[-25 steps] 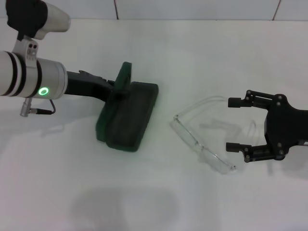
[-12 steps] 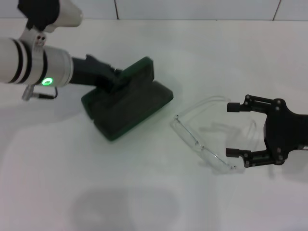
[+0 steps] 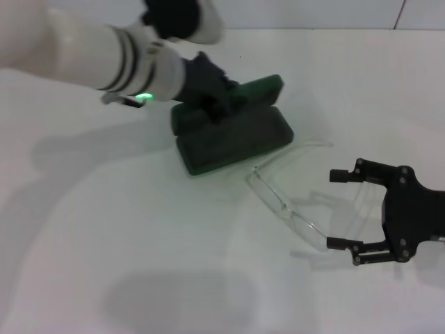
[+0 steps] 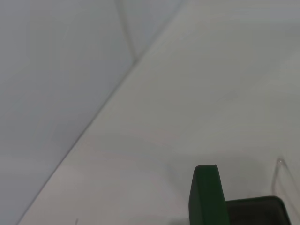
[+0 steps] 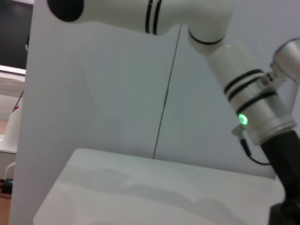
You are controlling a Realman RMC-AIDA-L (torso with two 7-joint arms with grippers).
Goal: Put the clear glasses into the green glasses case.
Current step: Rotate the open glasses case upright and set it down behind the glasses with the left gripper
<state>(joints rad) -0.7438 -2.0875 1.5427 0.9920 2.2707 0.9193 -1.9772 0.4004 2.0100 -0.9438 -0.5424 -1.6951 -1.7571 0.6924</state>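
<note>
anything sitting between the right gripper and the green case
Yes, the clear glasses lie on the table between the right gripper and the green glasses case, seen in the head view.

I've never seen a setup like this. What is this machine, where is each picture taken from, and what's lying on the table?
This is a two-armed robot working at a white table. The large picture comes from a camera on its head, looking down. The other two come from cameras on its wrists, so they look oddly angled. The white-and-black arm on the left ends in the left claw, which grips the green glasses case by its raised lid; the left wrist picture shows that lid's edge. The black two-pronged part on the right is the right claw, open and holding nothing. The clear glasses lie on the table between the case and that claw, their far end between its prongs.
</note>
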